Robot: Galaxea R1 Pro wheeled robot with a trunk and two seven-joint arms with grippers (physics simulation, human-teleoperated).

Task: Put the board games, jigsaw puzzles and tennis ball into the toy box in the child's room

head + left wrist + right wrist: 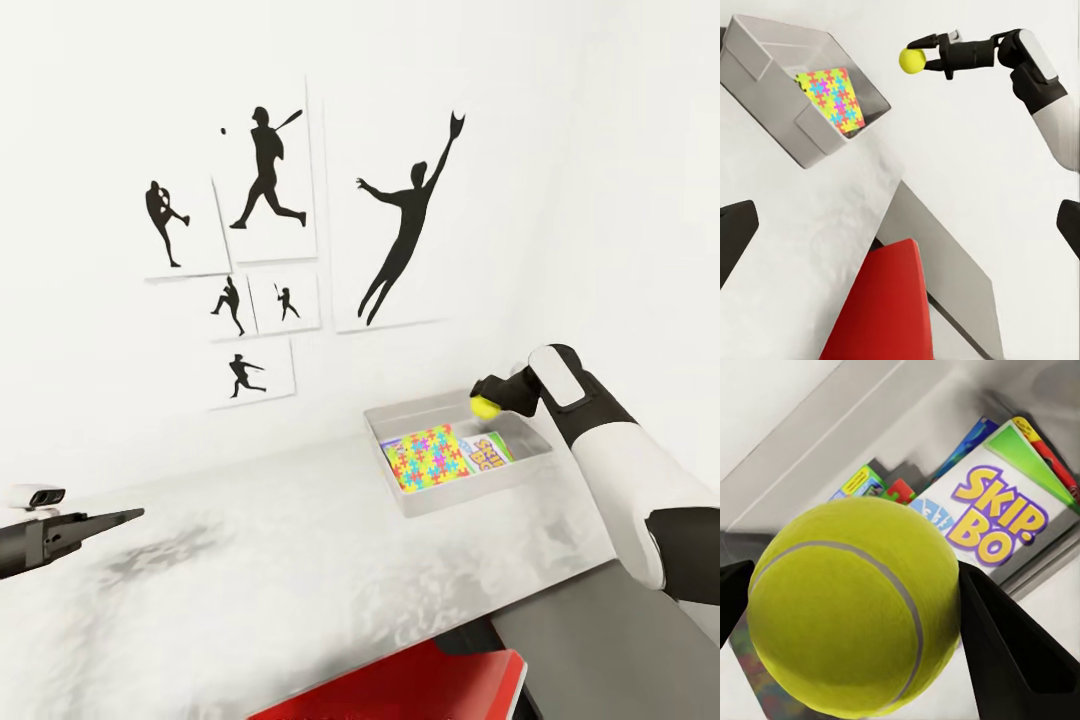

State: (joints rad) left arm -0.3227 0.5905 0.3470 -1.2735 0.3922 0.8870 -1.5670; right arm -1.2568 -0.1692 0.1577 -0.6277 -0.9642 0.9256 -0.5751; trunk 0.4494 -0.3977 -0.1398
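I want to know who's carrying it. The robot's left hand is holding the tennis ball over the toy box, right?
Not the left. The right hand grips the tennis ball above the toy box, as the head view shows. The left hand is off to the side.

text: "SKIP-BO" | on: game box [1009,506] lid | place: inside toy box [817,431] | other text: none can be read

Pale table [250,560] (bearing toy box [400,482])

Black silhouette sports posters [265,170] hang on a white wall [600,150] above a red chair [400,690].
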